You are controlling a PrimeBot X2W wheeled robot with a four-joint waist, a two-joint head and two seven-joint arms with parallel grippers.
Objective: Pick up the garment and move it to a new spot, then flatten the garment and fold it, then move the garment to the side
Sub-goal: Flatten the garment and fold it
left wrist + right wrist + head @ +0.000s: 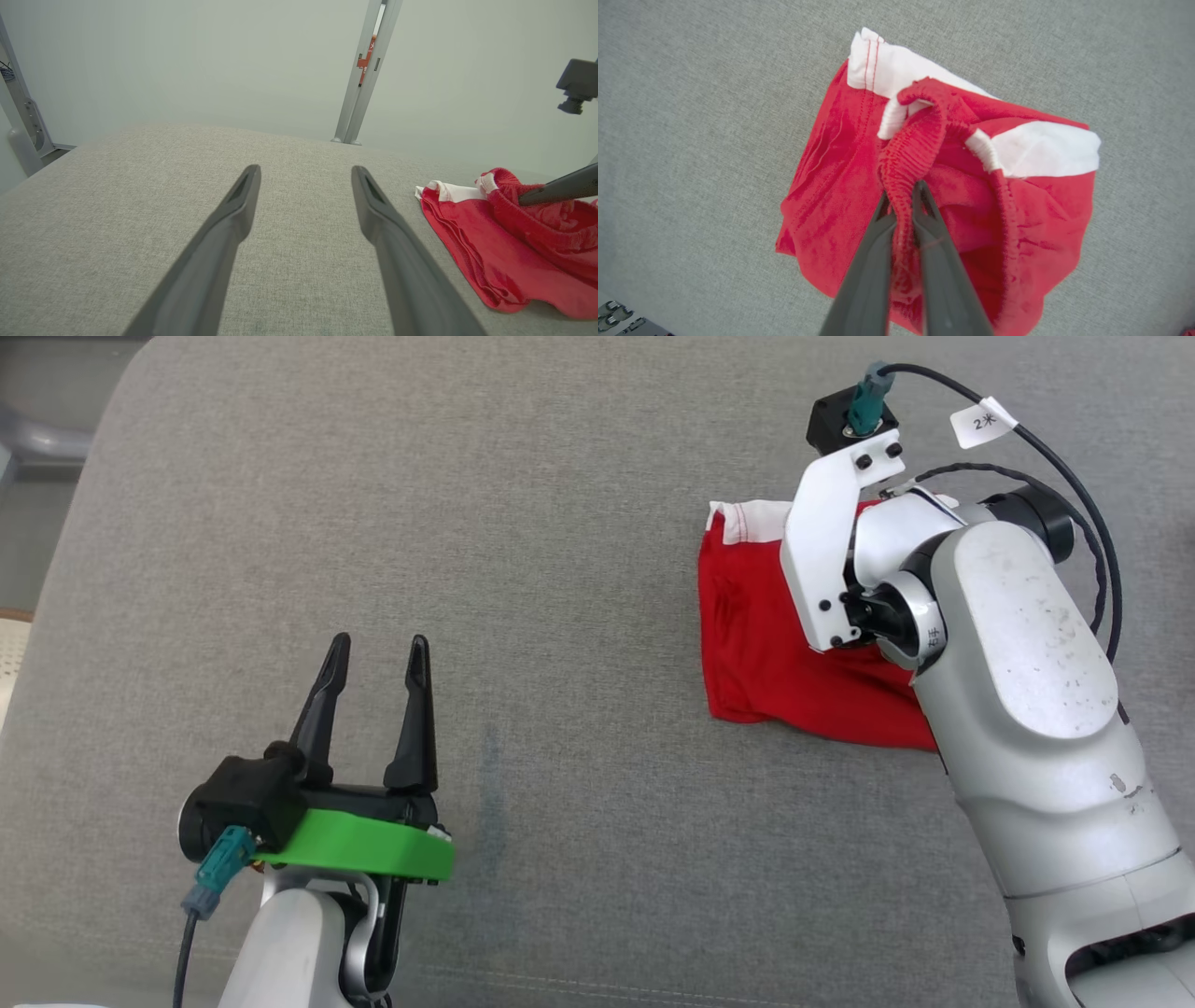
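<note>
The garment (761, 644) is a pair of red shorts with white trim, bunched on the grey cushion at the right of the head view. My right gripper (901, 198) points down onto it and is shut on the ribbed red waistband, which rises in a fold between the two fingers. The right arm hides the garment's right part in the head view. In the left wrist view the garment (495, 252) lies at the right with a right fingertip (528, 200) dug into it. My left gripper (378, 649) hovers open over bare cushion at the lower left, well apart from the garment.
The grey fabric cushion (560, 569) spans the whole work area. Its left edge (56, 569) drops away to the floor. Beyond the far edge stand a pale wall and a grey metal post (364, 70). A black cable with a white tag (982, 422) loops over the right wrist.
</note>
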